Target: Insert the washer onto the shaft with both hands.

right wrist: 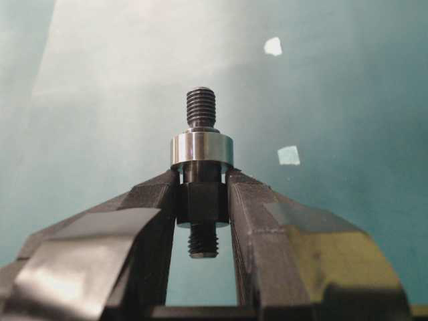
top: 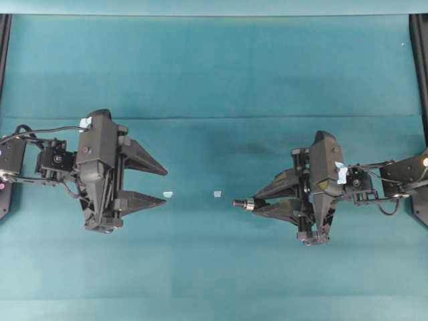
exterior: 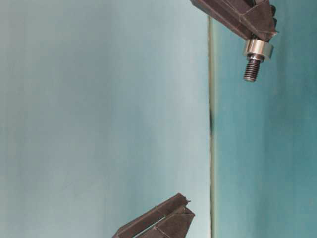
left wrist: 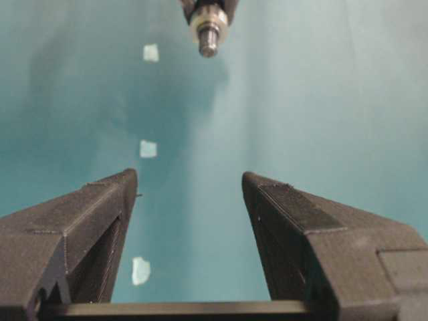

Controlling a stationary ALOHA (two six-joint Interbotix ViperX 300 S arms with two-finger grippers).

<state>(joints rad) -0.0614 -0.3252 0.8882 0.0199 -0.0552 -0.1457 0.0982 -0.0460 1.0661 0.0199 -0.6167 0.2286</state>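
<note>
Washer (right wrist: 202, 149) already seated on shaft (right wrist: 202, 107); right gripper (right wrist: 202, 200) clamps shaft. Left gripper (left wrist: 190, 194) spread, empty, well apart.

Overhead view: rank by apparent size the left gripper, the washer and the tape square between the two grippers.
1. Left gripper, by far the largest.
2 and 3. Washer and tape square both look tiny and much alike here, so I won't rank them.
</note>
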